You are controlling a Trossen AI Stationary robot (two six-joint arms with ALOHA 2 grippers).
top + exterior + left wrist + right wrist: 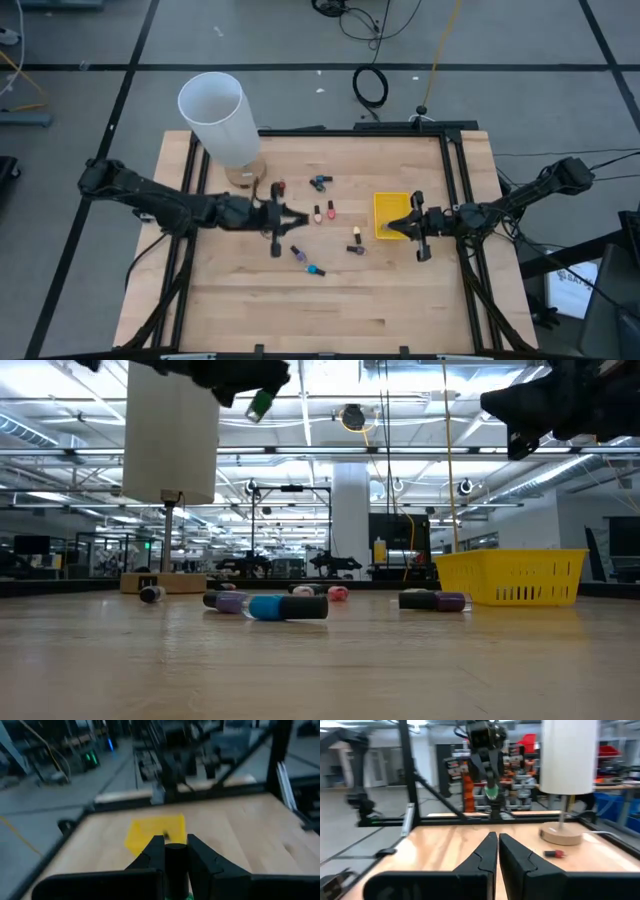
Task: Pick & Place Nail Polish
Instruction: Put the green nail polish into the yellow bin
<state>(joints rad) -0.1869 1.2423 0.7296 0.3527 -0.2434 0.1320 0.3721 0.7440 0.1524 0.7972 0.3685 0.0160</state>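
Several small nail polish bottles lie on their sides on the wooden table, among them a teal one [316, 269], a purple one [298, 254] and a red one [278, 187]. My left gripper [297, 218] hangs well above the table's middle, shut on a green nail polish bottle [262, 402]. My right gripper [393, 228] is shut and empty, raised over the left side of the yellow bin [391, 204]. In the right wrist view its closed fingers [490, 851] face the left gripper and the green bottle [491, 793]. My left gripper pinches the green bottle between its two fingers, the dark cap [175, 856] showing in the gap between them. The fingers reach about level, pointing toward the table's right side. The bottle is lifted clear, high above the table.
A big white cylinder [214, 113] stands on a round wooden base [243, 176] at the far left of the table. Black frame rails [455, 180] run along the table's sides. The nearest third of the tabletop [330, 315] is bare wood.
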